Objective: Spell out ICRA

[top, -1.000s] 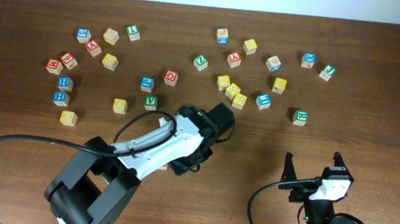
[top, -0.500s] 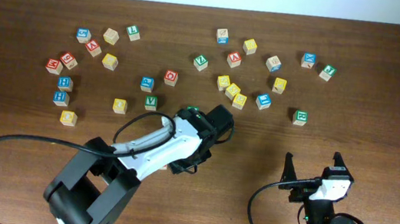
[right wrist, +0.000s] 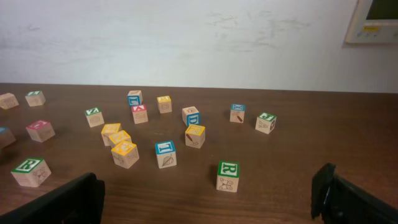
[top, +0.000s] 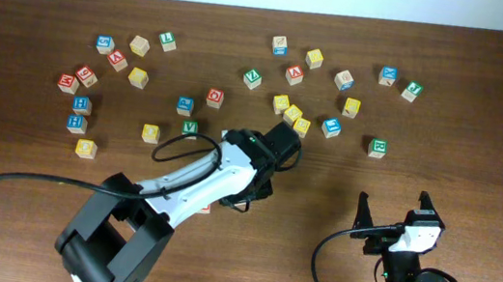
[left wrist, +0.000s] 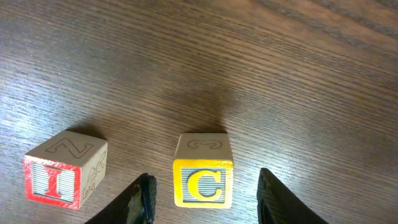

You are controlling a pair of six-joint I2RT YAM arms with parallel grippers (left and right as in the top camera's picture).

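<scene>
Now the red I cube sits just left of the yellow C cube, which stands untouched between the spread jaws of the left gripper. Farther right lie the red A cube and green R cube, then the right gripper, spread wide and empty.

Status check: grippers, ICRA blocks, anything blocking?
Left gripper open, astride C, clear of it. I beside C, apart. Right gripper open, empty. R, A unplaced; nothing in the way.

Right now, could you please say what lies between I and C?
Left wrist view: bare table, plus one end effector finger beside C.
</scene>
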